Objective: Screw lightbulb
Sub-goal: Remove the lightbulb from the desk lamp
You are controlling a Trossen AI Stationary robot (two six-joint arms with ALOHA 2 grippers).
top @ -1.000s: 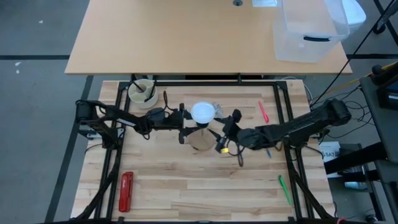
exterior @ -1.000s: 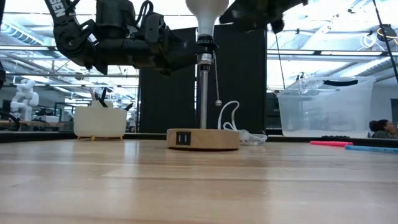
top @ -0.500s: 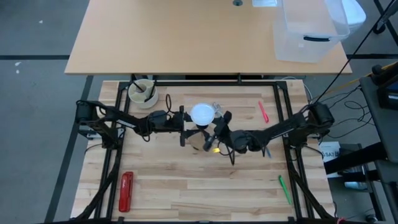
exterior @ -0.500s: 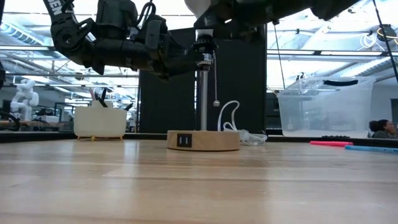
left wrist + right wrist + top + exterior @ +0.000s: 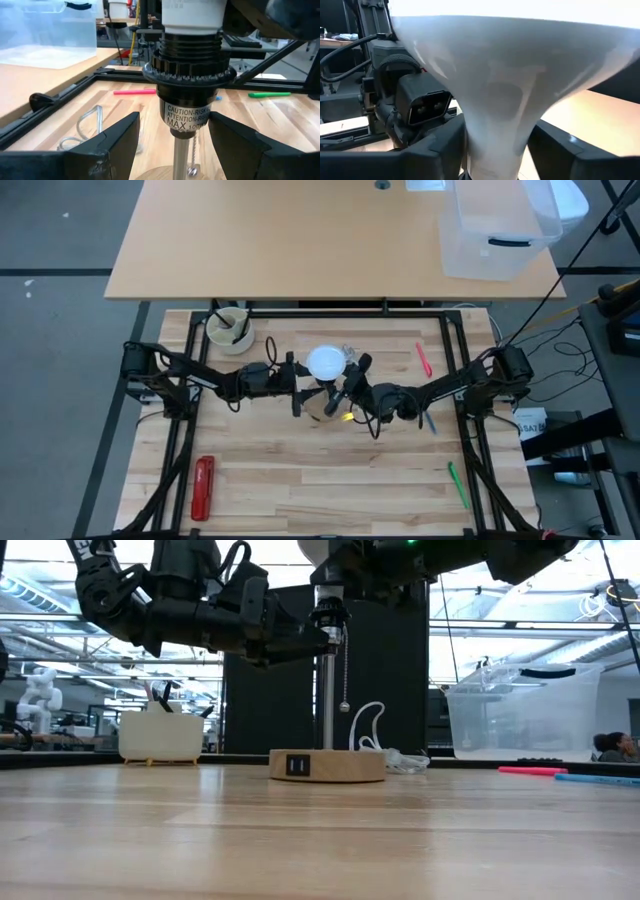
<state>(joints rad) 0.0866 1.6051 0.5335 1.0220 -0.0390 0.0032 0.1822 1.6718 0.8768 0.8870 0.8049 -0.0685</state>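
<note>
Butcher-block wooden desk (image 5: pixel 300 470): spread left claw (image 5: pixel 172 142) brackets the black ribbed lamp socket (image 5: pixel 190 85) while right claw (image 5: pixel 495 150) pinches the white frosted lightbulb (image 5: pixel 505 85); twist squarely, steadily.

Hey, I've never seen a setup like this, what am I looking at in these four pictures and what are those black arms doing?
These are two robot arms at a wooden table, each ending in a two-finger gripper. One picture looks straight down, one looks level across the tabletop, and two come from cameras on the arms' wrists. In the middle stands a small lamp: a round wooden base, a thin post and a black socket with a white lightbulb in it. The left gripper has its fingers on either side of the post just under the socket. The right gripper has its fingers around the bulb's narrow neck. Also on the table: a red tool, pink and green markers, and a small bowl.
</note>
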